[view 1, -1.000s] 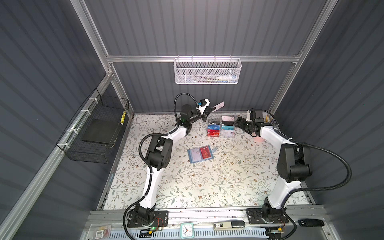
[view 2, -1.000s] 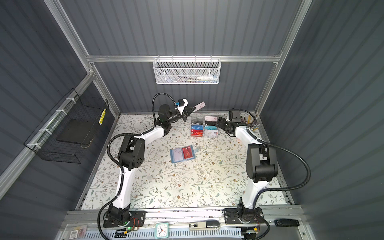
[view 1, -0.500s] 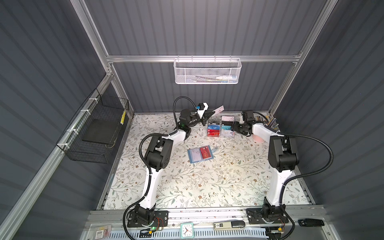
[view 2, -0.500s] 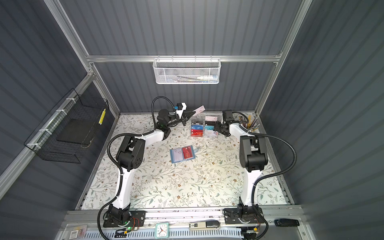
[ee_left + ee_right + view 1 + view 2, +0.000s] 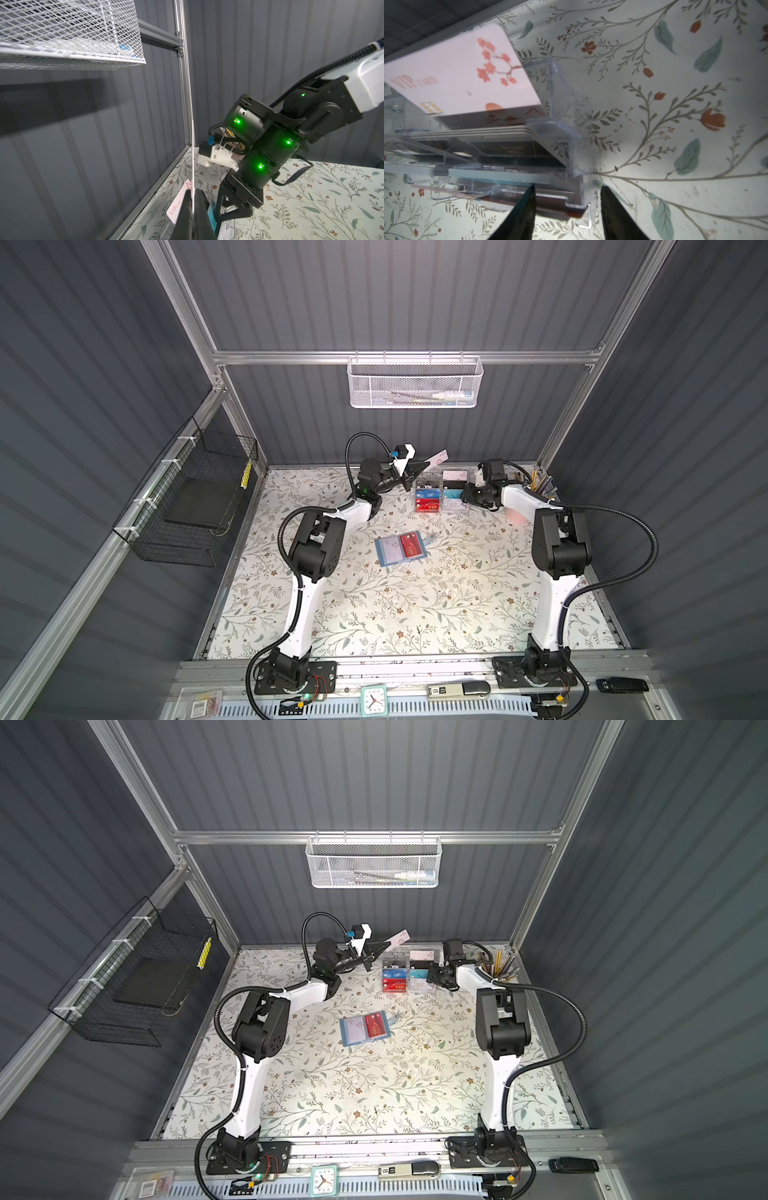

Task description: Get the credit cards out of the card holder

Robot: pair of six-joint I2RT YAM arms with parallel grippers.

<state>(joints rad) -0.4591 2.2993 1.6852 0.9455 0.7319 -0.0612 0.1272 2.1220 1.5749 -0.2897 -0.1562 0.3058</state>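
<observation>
- Slate-blue, book-like folding card holder: lies open and flat at mid floral table, clear sleeves up, closure tab at its right.
- Red rectangular plastic card: in the right sleeve.
- Pale rectangular card: in the left sleeve.
- Pinkish-white thin plastic card: raised, tilted, one end pinched in the closed left gripper.

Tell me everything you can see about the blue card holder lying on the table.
The card holder is a slate-blue folding wallet, seemingly soft leather or fabric. It lies open and flat near the middle of the flowered table. Inside, behind clear plastic, a pale card sits in the half toward the left arm and a red card marked VIP in the other half. A small closure tab sticks out from the red card's side. Nothing but the table touches it.
</observation>
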